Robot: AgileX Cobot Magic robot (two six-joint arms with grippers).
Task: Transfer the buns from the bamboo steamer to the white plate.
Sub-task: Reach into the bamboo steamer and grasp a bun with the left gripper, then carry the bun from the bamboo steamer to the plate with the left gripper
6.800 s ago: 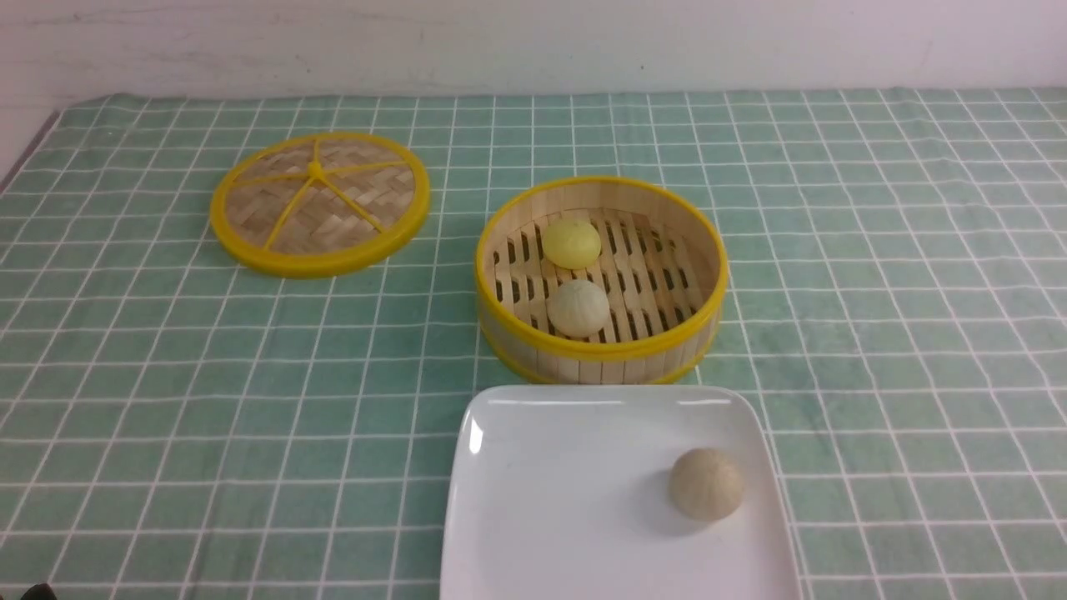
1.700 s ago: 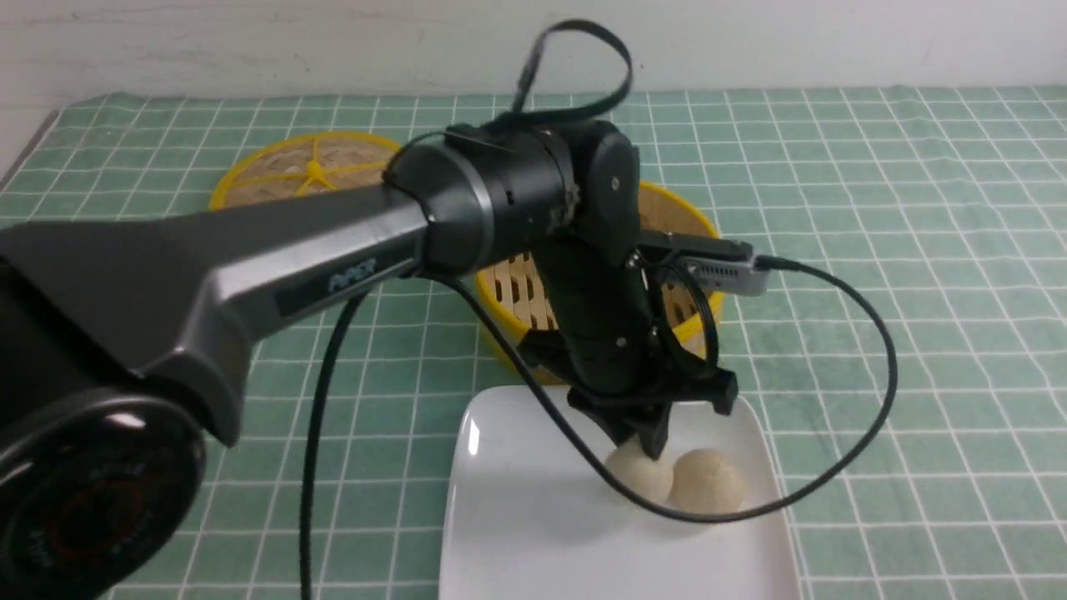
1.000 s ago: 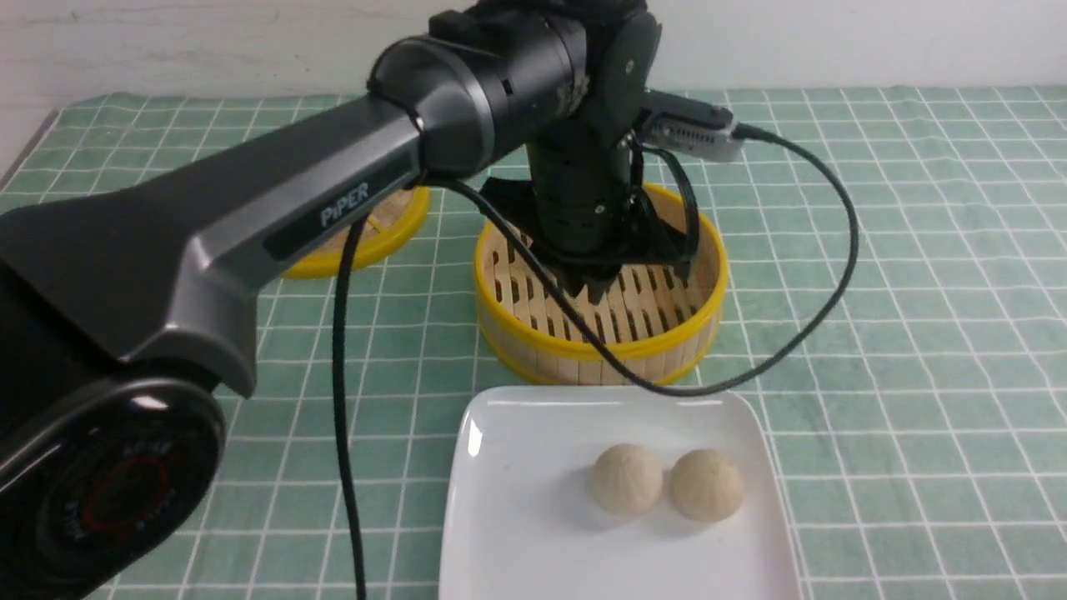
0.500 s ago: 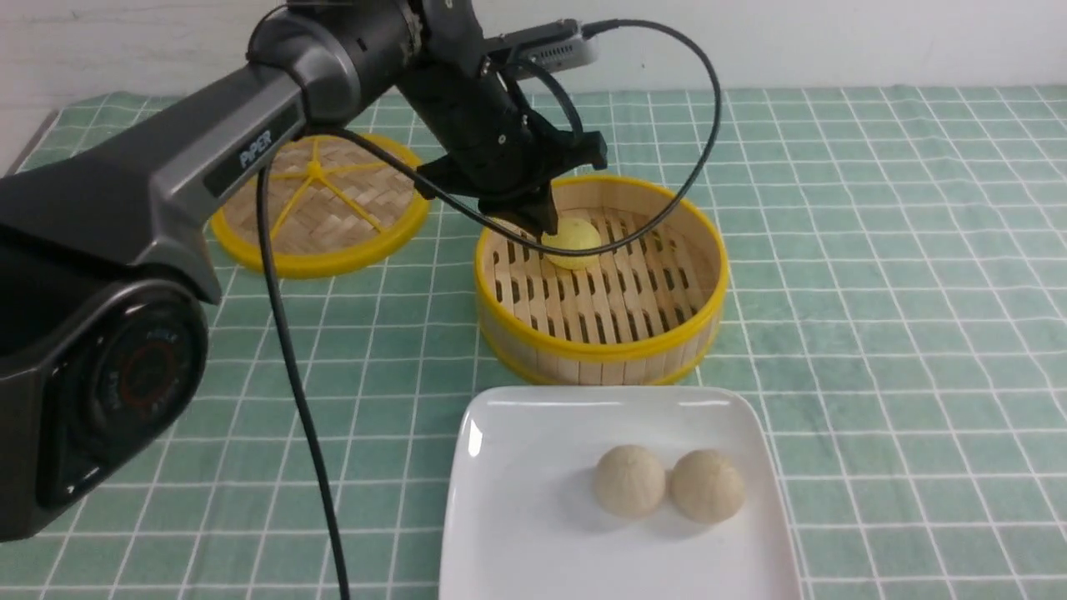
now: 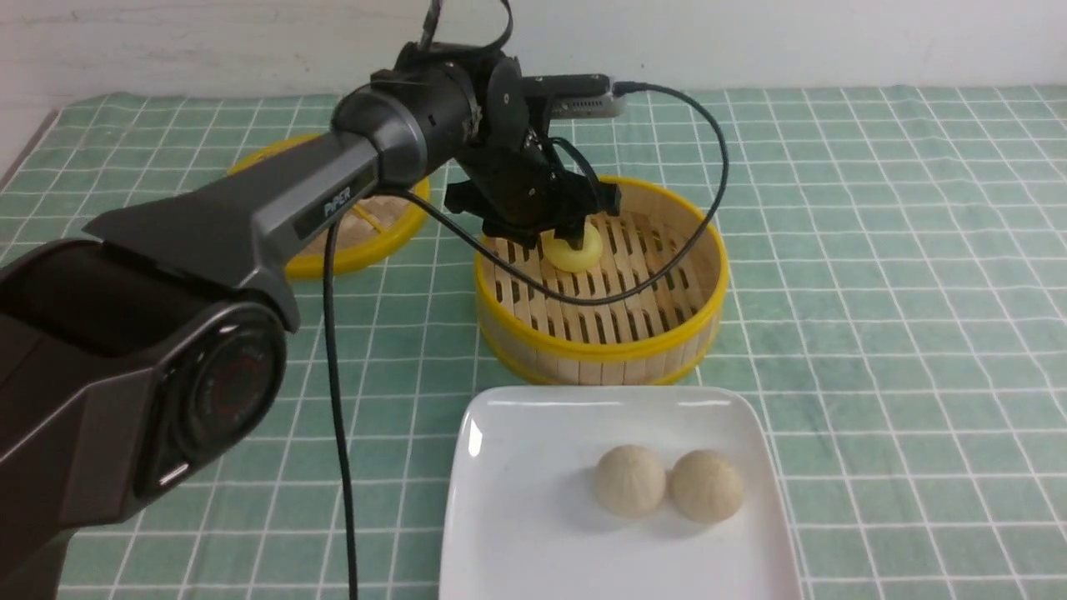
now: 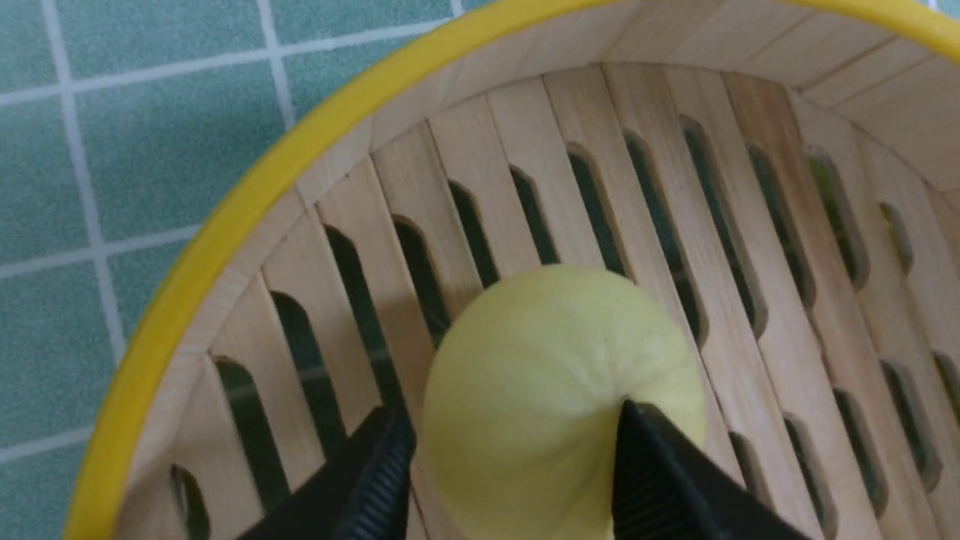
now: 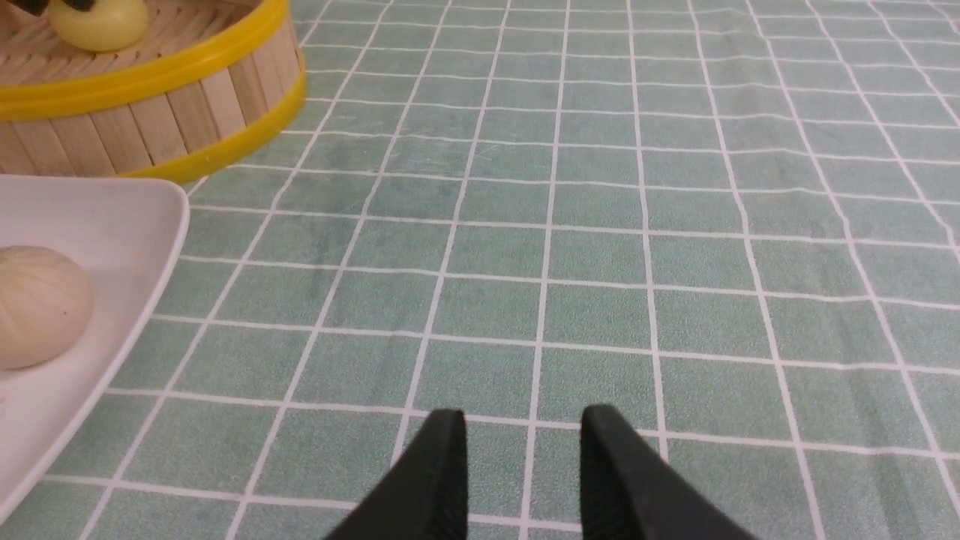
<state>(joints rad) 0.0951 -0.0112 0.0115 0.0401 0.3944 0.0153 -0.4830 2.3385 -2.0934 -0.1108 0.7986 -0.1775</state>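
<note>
While the cream-beige round dough bun (image 5: 629, 480) lies on the glossy white rounded-square plate (image 5: 517, 500), touching a browner tan ball (image 5: 707, 485) to its right, the pale yellow round bun (image 5: 577, 257) sits on the slatted floor of the light-wood bamboo steamer with yellow rims (image 5: 600, 350). The left gripper (image 5: 572, 240) reaches into the steamer, its black fingers (image 6: 375, 472) apart on either side of this bun and close against it; whether they squeeze it cannot be told. The right gripper (image 7: 525, 442) hangs low over the green checked tablecloth (image 7: 675, 225) near the plate, fingers slightly apart, holding nothing.
</note>
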